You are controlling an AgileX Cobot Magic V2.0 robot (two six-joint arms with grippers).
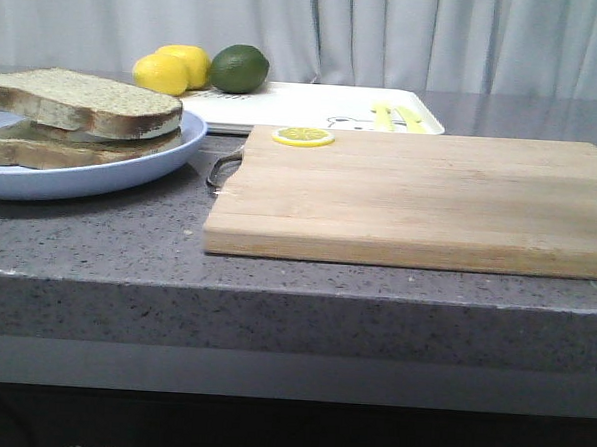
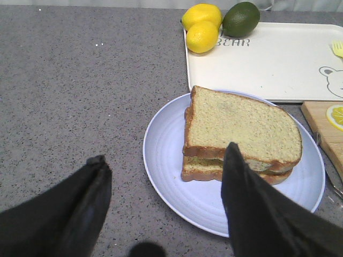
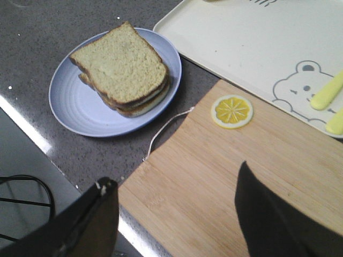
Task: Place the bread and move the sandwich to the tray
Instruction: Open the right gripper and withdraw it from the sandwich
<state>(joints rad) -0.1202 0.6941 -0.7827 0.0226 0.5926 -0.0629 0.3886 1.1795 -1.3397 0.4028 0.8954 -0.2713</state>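
The bread [image 1: 85, 100], a thick greenish-tan slice with a brown crust, lies on top of the sandwich [image 1: 52, 151] on a pale blue plate [image 1: 131, 170] at the left. A thin white layer shows between the slices; no yolk is visible. The white tray [image 1: 295, 108] lies behind the plate. In the left wrist view my left gripper [image 2: 165, 152] is open and empty, well above the table, short of the plate. My right gripper [image 3: 176, 174] is open and empty over the cutting board's [image 3: 225, 171] corner. Neither gripper shows in the front view.
The wooden cutting board [image 1: 420, 200] fills the middle and right, with a lemon slice [image 1: 303, 137] at its far left corner and a wire loop [image 1: 221, 169] on its left side. Two lemons [image 1: 171, 69] and an avocado [image 1: 239, 68] sit at the tray's far left. Yellow utensils [image 1: 394, 115] lie on the tray.
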